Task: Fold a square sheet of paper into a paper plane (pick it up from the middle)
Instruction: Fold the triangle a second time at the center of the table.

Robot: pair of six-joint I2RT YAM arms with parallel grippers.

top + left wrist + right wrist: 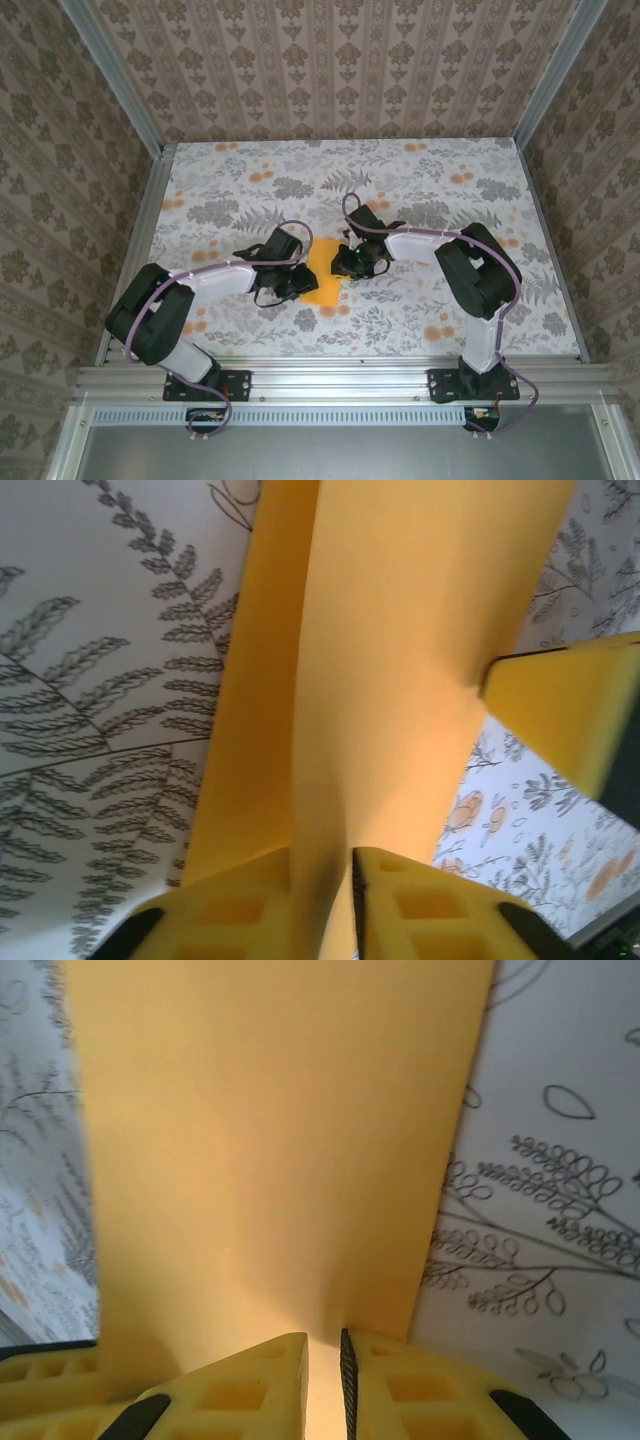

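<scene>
Left gripper (322, 865): clamped on the orange sheet (400, 660), with paper pinched between both yellow fingers. Sheet position: mid-table (420, 190), directly between the two grippers. Long axis in top view: near to far, crossing the line that joins the grippers. Lengthwise crease visible in left wrist view; pointed end not discernible. Right gripper (323, 1345): slightly open over the same sheet. Surface: grey fern and orange flower print. Enclosure: patterned wallpaper walls (330, 60), aluminium frame (340, 378) along the near edge.
</scene>
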